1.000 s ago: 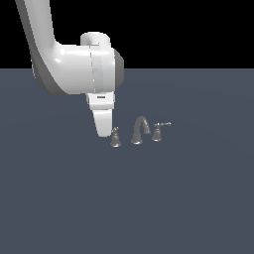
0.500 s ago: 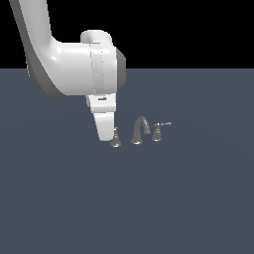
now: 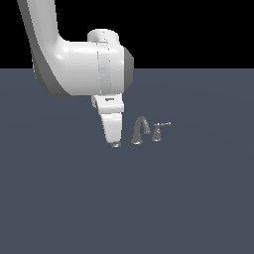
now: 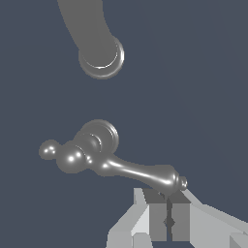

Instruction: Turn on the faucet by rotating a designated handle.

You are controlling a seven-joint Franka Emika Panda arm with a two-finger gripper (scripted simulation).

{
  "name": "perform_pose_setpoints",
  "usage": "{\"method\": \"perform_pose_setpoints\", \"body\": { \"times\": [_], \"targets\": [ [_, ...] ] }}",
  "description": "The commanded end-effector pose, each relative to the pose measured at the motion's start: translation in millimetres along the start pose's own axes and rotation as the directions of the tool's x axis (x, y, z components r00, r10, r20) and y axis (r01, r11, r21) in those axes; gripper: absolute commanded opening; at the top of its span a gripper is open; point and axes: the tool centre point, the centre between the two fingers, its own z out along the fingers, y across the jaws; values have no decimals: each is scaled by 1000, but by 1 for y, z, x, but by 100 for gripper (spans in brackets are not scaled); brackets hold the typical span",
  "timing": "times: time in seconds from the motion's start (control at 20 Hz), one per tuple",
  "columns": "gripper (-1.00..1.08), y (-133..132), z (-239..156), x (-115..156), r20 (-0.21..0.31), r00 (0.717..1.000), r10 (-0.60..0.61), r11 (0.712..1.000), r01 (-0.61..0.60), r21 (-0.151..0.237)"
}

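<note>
The faucet is a small grey metal set: an arched spout (image 3: 140, 130) between two lever handles. In the exterior view my gripper (image 3: 114, 141) stands over the handle on the exterior view's left and hides all but its base (image 3: 116, 145). The twin handle (image 3: 158, 132) is on the right. The wrist view shows the handle (image 4: 104, 157) with its long lever, whose tip (image 4: 170, 179) lies right at my fingertips. The gripper (image 4: 168, 199) is shut with nothing between its fingers. The spout (image 4: 97, 43) is beyond.
A flat dark grey-blue surface (image 3: 188, 198) carries the faucet set. The white arm (image 3: 74, 64) rises to the exterior view's upper left.
The gripper has moved down and to the exterior view's right. It now covers the left handle, which showed beside the fingertips before.
</note>
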Motion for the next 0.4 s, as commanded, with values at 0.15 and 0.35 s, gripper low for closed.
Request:
{"method": "perform_pose_setpoints", "body": {
  "times": [0.15, 0.35],
  "targets": [
    [-100, -2, -1, 45, -8, 999, 36, 999, -36, -1],
    [-100, -4, -1, 65, -11, 999, 47, 999, -47, -2]
  ]
}}
